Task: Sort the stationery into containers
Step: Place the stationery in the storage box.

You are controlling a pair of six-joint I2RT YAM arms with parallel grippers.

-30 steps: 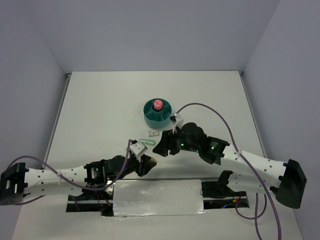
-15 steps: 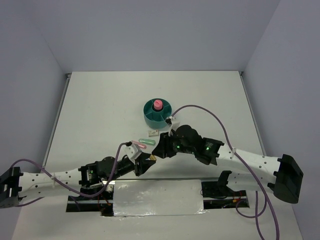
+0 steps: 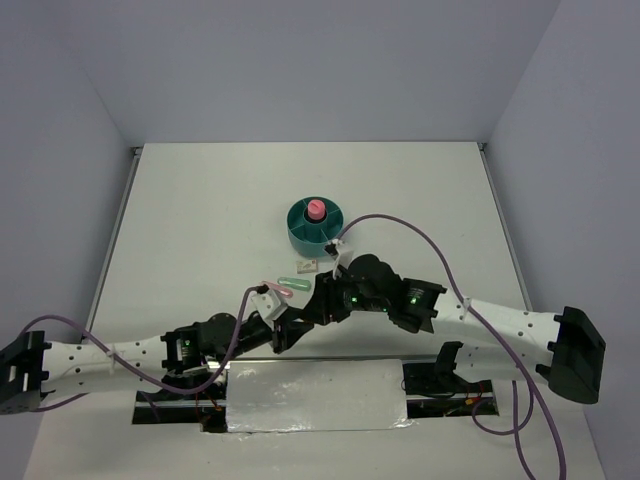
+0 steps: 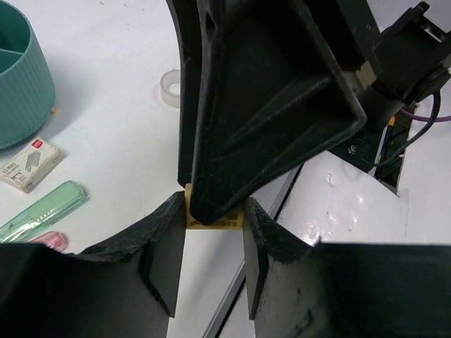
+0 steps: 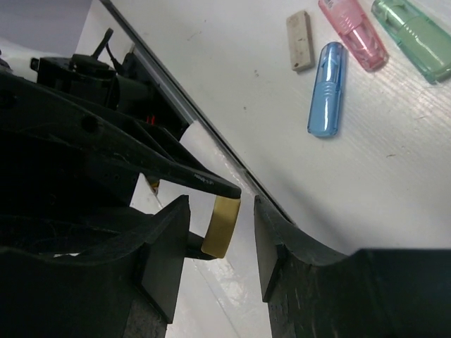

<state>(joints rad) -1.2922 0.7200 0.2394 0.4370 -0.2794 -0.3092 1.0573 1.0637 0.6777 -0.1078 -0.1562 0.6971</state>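
Step, we judge: handover. Yellow eraser (image 5: 221,227) pinched in left gripper (image 4: 214,217) over table (image 3: 200,220) near edge; right gripper (image 5: 221,205) straddles it, jaws spread. Next: right closes, left releases, carry to teal organiser (image 3: 303,240).

arms (image 3: 500,318) white (screw-dotted) | left end effector (image 4: 211,232), right end effector (image 5: 220,232) black | cables (image 3: 420,228) purple

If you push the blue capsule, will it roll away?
Probably, if nudged sideways: the blue capsule looks rounded and lies on its side. Its glossy, see-through plastic looks light, so it may be slippery to pinch.
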